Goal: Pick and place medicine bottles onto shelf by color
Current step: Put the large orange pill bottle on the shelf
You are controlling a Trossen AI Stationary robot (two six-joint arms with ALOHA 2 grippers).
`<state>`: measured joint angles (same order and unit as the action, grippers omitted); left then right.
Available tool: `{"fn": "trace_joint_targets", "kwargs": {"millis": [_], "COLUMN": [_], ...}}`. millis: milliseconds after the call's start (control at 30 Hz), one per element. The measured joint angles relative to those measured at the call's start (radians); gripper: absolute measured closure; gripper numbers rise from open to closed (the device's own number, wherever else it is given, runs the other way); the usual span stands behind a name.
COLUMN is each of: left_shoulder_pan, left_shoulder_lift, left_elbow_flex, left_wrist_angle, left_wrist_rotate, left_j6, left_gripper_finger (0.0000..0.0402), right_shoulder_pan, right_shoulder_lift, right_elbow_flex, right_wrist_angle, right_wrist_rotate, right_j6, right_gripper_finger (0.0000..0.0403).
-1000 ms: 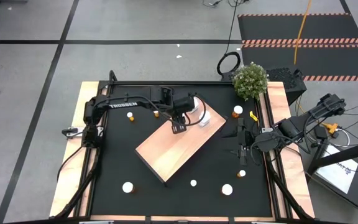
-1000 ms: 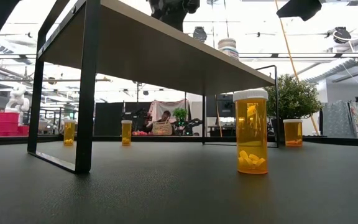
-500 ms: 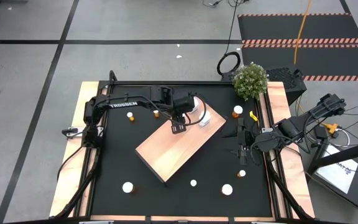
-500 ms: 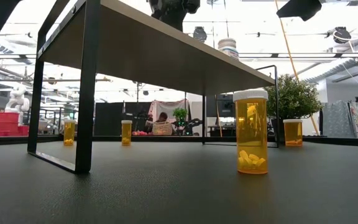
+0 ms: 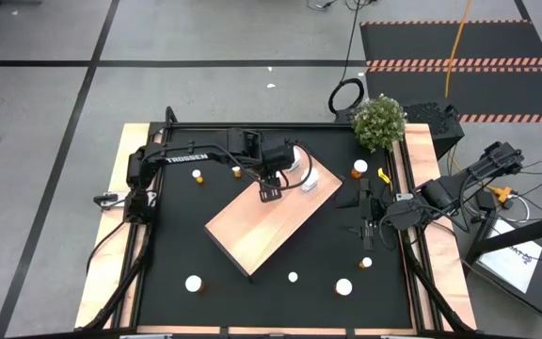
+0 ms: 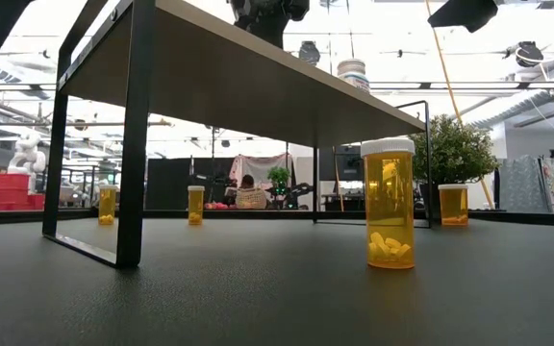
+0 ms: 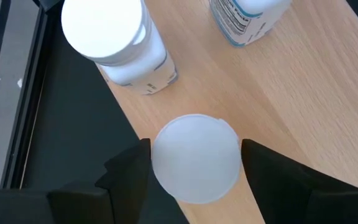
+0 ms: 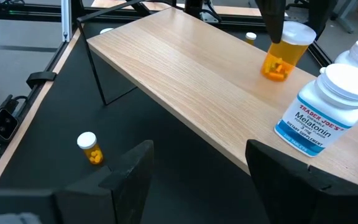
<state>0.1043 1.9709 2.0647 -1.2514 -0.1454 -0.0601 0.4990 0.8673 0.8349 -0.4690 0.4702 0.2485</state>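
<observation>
1. You see a shelf (image 8: 185,68) topped in pale, smooth, matt wood grain, on thin dark metal-looking legs (image 6: 135,135).
2. Your orange bottle (image 6: 390,204), right of centre in the low view, is clear glossy plastic with a matt white cap.
3. The white bottle (image 8: 319,112) carries a glossy printed paper label.
4. The black mat (image 6: 258,298) looks matt and finely grained.

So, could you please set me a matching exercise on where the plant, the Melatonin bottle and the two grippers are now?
Things:
1. Melatonin bottle
2. potted plant
3. left gripper
4. right gripper

Places:
a. over the black mat, jaws open and empty
b. standing on the shelf, untouched
c. table's far right corner
d. jaws either side of a white-capped bottle on the shelf

Pairs: 1-b, 2-c, 3-d, 4-a
</observation>
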Motion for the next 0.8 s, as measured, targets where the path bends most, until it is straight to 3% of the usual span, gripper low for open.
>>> {"fn": "trace_joint_targets", "kwargs": {"millis": [467, 800], "left_shoulder_pan": [-0.008, -0.05], "left_shoulder_lift": [-0.053, -0.174], "left_elbow_flex": [0.001, 0.001], "left_wrist_angle": [0.028, 0.014], "left_wrist_rotate": [-0.024, -0.168], "left_j6": [-0.021, -0.024], "left_gripper_finger": [0.0149, 0.0149], "right_shoulder_pan": [0.0, 0.0], "right_shoulder_lift": [0.0, 0.0], "right_elbow_flex": [0.0, 0.0], "right_wrist_angle": [-0.003, -0.018], "right_wrist_rotate": [0.0, 0.0], "right_j6": [-0.002, 0.043], "right_gripper_finger": [0.0151, 0.0151]}}
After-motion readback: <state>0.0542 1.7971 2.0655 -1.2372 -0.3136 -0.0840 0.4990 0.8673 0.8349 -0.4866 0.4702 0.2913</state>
